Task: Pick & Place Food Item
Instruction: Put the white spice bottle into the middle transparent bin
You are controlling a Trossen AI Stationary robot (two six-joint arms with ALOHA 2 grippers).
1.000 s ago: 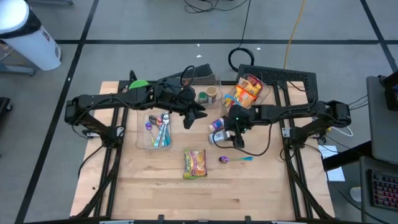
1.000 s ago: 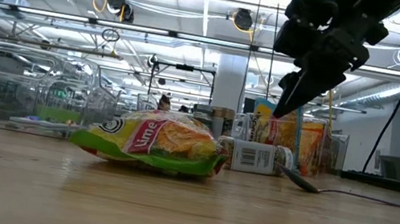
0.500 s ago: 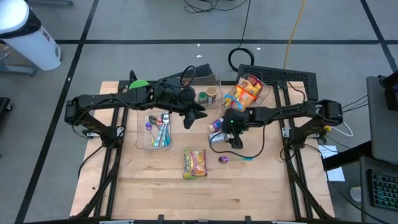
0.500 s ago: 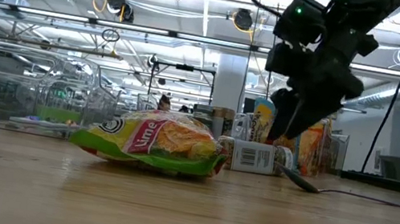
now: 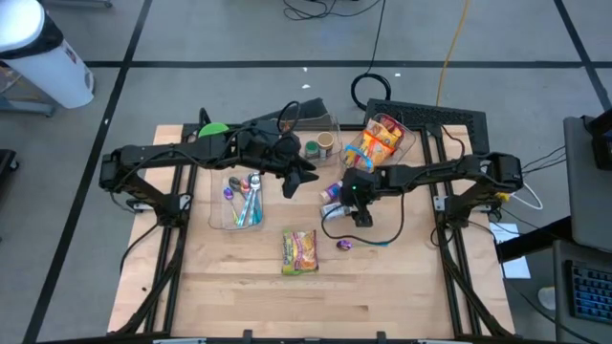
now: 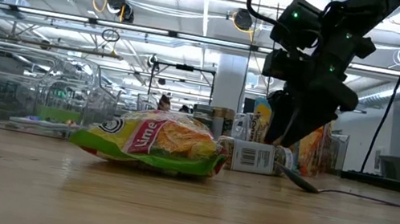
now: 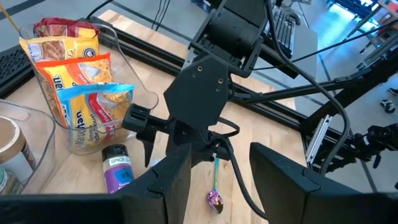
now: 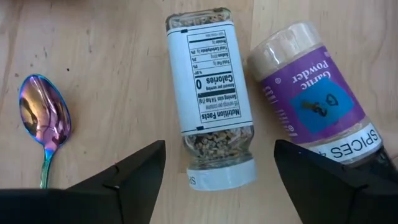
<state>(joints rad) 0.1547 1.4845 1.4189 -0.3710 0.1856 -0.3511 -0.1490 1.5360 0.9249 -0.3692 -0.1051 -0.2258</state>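
Nothing has been picked yet, as far as the views show. Near the middle of the high view the left gripper (image 5: pixel 304 175) hangs above the table (image 5: pixel 229 287), just right of the clear bin of spoons (image 5: pixel 241 201); its fingers stand partly apart with nothing between them, and it looks to be waiting.

Lower centre, the lime-coloured snack bag (image 5: pixel 299 251) lies flat on the table, untouched. A little right of it the iridescent spoon (image 8: pixel 42 124) rests on the wood.

Centre right, the right gripper (image 5: pixel 356 212) hovers over the clear spice jar (image 8: pixel 212 121), which lies on its side beside the purple-labelled garlic powder bottle (image 8: pixel 317 112), also on its side. Its fingers are spread wide, one to each side of the jar in the wrist view, touching nothing (so this looks like the jar being lined up for a grasp). Closing, lifting and placing all remain.

Upper right of centre, a clear bin (image 5: pixel 406 143) holds yellow and orange food packets (image 5: pixel 378 141).

Hard to tell: which item the task means, and where it should go. From above, the arm covers only the right end of the jar; how high the fingertips stand over it is unclear in every view.
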